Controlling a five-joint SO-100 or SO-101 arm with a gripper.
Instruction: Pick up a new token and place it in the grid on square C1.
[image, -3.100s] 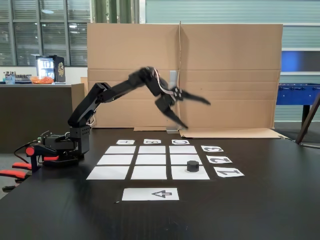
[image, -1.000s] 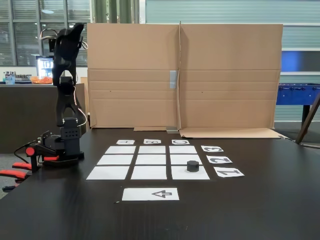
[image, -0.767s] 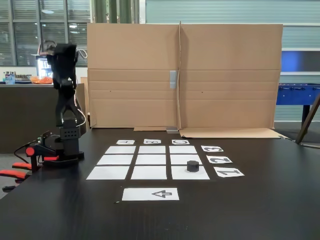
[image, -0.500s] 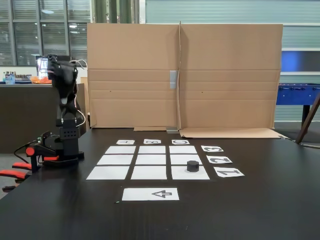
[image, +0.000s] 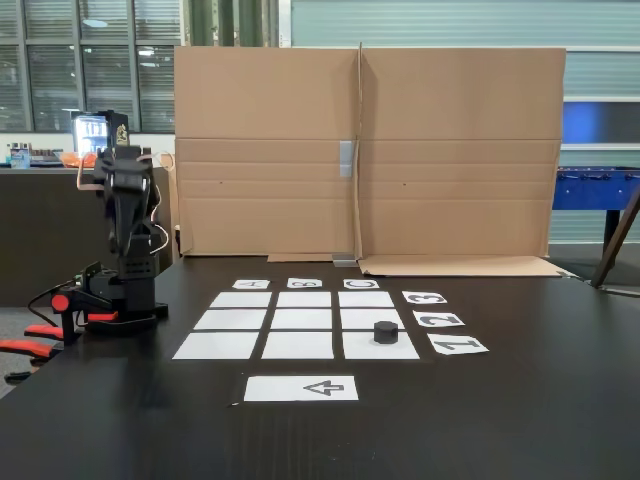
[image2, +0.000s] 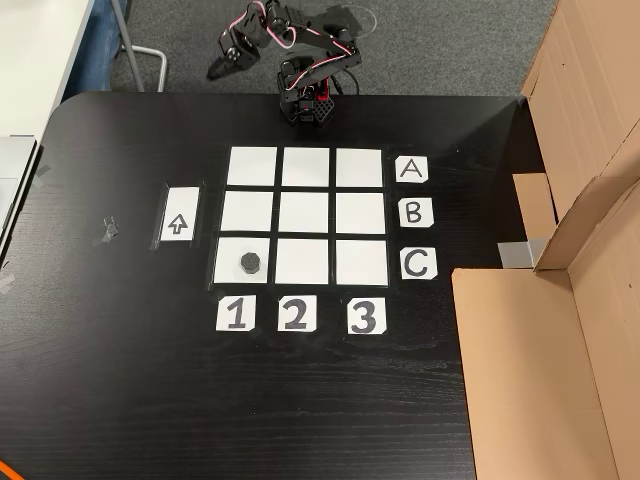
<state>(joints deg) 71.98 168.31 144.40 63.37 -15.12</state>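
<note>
The token (image2: 249, 263) sits on square C1 (image2: 232, 273) of the grid (image2: 307, 215) — well away from the gripper (image2: 222, 66), folded back over the arm's base, its opening unclear.

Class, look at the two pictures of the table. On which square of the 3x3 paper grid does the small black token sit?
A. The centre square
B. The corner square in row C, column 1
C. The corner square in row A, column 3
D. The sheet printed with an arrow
B. In the other view the token lies on square C1, level with the C label and directly above the 1 label.
</note>
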